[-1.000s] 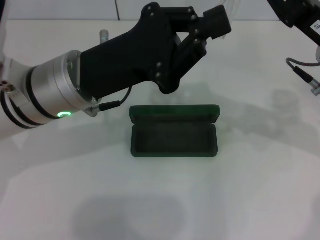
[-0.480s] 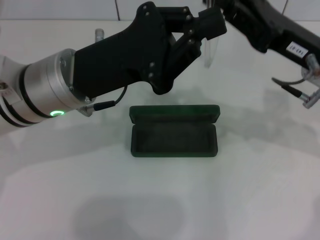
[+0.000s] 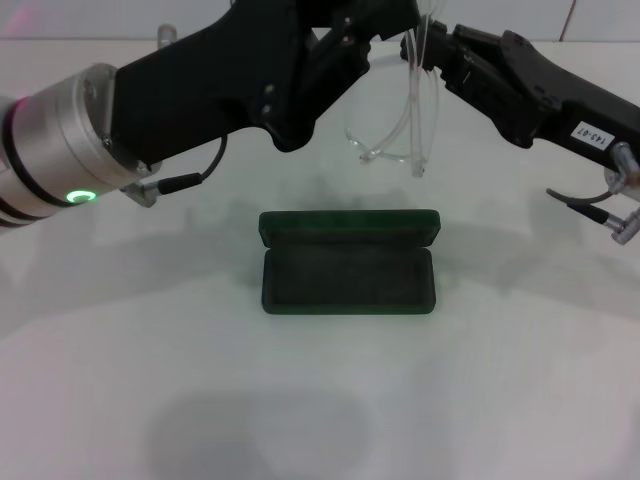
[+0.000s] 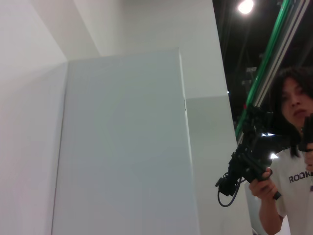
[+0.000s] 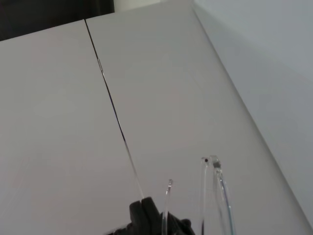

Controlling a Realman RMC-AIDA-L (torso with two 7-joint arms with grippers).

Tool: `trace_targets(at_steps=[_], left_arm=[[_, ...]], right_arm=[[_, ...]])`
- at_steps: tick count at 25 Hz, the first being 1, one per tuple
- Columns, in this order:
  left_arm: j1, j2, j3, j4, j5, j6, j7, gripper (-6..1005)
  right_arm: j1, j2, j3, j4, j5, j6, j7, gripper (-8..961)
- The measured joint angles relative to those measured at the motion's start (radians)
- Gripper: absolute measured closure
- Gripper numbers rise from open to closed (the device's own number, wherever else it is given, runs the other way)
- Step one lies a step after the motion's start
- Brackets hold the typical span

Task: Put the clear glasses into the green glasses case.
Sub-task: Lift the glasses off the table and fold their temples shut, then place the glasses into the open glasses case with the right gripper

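The case (image 3: 348, 265) lay open on the white table (image 3: 500, 400). It was dark green with round corners, and its inside looked dark and soft. Its long side ran from left to right. The lid stood up along the far side of the case.

Behind the case and up in the air hung the glasses (image 3: 400, 110). They touched neither the case nor the table. They were clear all over, so the table showed right through them. The front part hung low, close above the lid's far side. The thin arms of the glasses pointed up toward the two grippers.

The left gripper (image 3: 375, 25) was above the case, reaching in from the left. Its tips sat right by the top of the glasses, but I could not tell if it was gripping or not.

The right gripper (image 3: 445, 62) reached in from the far right of the case. In its wrist view, its dark tips were pinched on a thin clear arm of the glasses (image 5: 215, 196).
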Motion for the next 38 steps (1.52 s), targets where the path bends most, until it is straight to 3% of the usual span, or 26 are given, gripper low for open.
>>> trace_targets(at_steps=[31,38], left_arm=[[-0.003,-0.006,-0.039,-0.007,0.05,-0.029,-0.003,962],[0.012,0.021,-0.056,0.016,0.062,0.04,-0.044,963]], right_arm=[[-0.003,0.003,-0.035,-0.023,-0.022,0.003,-0.009,881],[-0.012,-0.001,-0.031,-0.023,-0.011,0.036,-0.05,881]])
